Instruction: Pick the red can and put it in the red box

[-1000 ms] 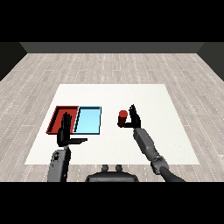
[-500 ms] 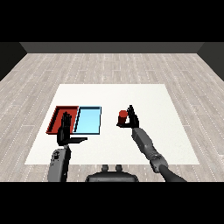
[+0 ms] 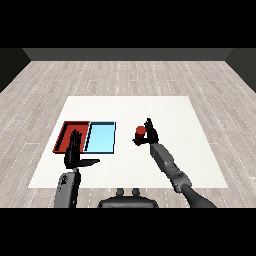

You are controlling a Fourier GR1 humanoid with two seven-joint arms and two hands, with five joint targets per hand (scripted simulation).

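At the far left of your view lies the red tray (image 3: 68, 131), flat on the white table (image 3: 165, 110). Its right edge sits against the light blue tray (image 3: 101, 137), the two side by side. Neither tray shows anything inside it.

Just in front of the red tray you see the left hand (image 3: 74, 154), raised on its grey forearm (image 3: 67, 189) with the palm upright. Its fingers point straight up and overlap the tray's near edge in your view, while the thumb sticks out to the right. That hand is spread and holds nothing.

Moving right past the blue tray, you reach the red can (image 3: 141, 132). It stands upright, near the blue tray's right side but clearly apart from it, and well away from the red tray.

The right hand (image 3: 149, 135) is directly at the can, on its right side. You can see the fingers standing up together beside the can and the thumb reaching left across the front of its lower part. Whether the fingers have closed around the can you cannot tell from this angle. The right forearm (image 3: 167, 162) runs down toward the lower right corner.
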